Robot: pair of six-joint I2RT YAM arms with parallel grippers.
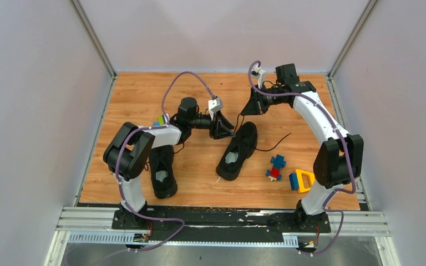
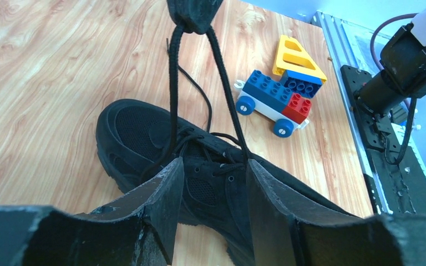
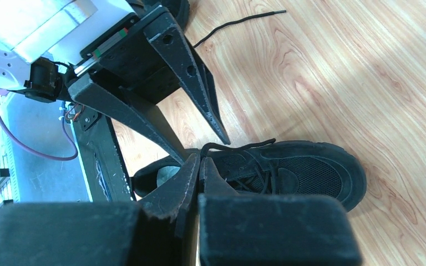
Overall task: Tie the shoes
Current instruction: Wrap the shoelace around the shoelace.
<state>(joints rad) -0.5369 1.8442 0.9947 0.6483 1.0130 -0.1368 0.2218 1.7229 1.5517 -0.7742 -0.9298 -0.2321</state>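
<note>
Our right pincer (image 2: 195,19) is closed on the lace (image 2: 173,83) and pinches it up above the shoe (image 1: 237,151), so two black strands run down from its tip, spreading apart, to the eyelets. Our left pincer (image 2: 213,166) hangs low over the tongue with its jaws apart and nothing gripped; one strand comes down by each fingertip.

The shoe lies in the middle of the table (image 1: 144,94), toe pointing away from our bases. A loose end (image 1: 274,141) of lace trails over the wood to its right, near the toy blocks (image 1: 277,166). The other shoe (image 1: 162,170) lies under our left arm, near the front edge.

We judge that we are forming the knot on this first shoe, with the raised lace as the working loop. The next move calls for the left pincer to close on one strand only, low near the eyelets, while the right holds the lace taut. Catching both strands would spoil the crossing.
</note>
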